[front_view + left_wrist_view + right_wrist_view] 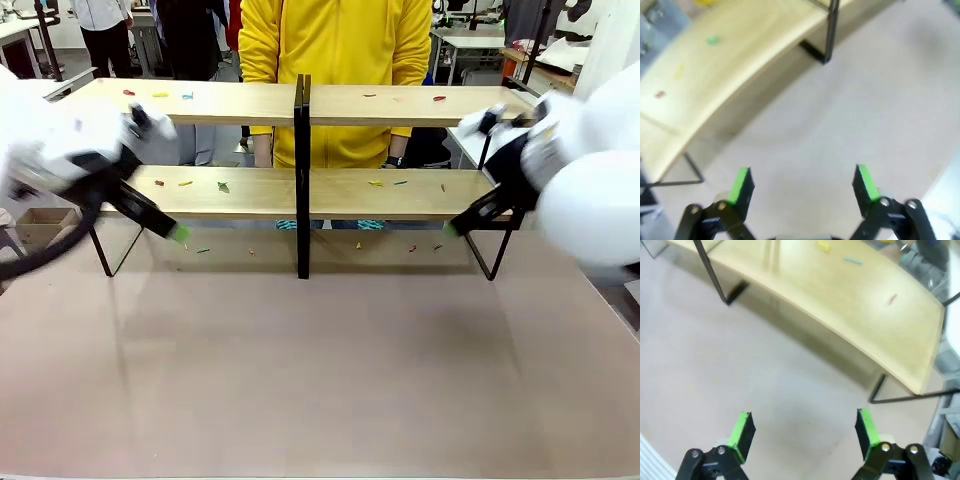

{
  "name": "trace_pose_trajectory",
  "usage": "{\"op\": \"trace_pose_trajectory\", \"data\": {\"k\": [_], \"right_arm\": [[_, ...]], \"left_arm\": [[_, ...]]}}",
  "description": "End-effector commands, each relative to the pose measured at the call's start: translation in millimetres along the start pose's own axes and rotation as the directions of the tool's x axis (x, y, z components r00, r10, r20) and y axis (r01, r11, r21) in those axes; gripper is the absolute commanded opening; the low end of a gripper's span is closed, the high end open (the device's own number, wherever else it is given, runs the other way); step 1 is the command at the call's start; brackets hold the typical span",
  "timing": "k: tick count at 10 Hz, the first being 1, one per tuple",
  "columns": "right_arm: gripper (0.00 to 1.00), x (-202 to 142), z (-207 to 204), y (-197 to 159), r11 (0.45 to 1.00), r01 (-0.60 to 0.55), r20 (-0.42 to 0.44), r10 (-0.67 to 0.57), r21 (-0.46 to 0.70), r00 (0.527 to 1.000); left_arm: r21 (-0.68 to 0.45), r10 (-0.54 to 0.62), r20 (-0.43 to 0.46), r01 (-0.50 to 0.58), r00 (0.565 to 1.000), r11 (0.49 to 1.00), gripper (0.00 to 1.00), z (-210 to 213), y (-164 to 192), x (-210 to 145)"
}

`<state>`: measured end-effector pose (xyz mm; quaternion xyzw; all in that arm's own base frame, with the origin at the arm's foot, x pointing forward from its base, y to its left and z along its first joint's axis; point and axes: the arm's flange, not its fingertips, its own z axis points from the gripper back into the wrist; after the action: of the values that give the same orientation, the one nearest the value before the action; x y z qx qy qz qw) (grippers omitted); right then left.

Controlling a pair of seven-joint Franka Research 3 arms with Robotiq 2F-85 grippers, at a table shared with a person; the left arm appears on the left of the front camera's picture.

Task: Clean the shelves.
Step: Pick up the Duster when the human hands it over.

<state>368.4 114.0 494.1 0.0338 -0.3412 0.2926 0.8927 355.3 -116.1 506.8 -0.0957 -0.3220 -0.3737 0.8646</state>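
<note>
Two grippers, jaws spread, flank the shelves at the tabletop's far edge.

Wide two-tier shelves (400, 195) of long light-wood boards on a thin black metal frame stand along the far edge of the grey-brown tabletop (320, 380), reaching nearly from its left edge to its right. The black left gripper (180, 233) (802, 180) hangs low just in front of the lower board's left end, its green pads (741, 182) wide apart with nothing between them. The black right gripper (450, 228) (802, 422) is near the frame's right front leg, also spread and empty. Small coloured scraps (223, 186) in red, yellow, green and blue lie scattered on both boards and on the tabletop beneath. A person in a yellow top (340, 60) stands behind the shelves.
</note>
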Motion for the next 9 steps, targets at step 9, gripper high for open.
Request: {"op": "trace_pose_trajectory", "data": {"k": [9], "right_arm": [[1.00, -21.1, 139.4, -38.9, 0.994, -0.102, 0.245, 0.107, -0.030, 0.964]], "left_arm": [[0.031, 0.198, 0.470, -0.240, 0.860, 0.970, 1.00, 144.7, -1.1, -121.2]]}}
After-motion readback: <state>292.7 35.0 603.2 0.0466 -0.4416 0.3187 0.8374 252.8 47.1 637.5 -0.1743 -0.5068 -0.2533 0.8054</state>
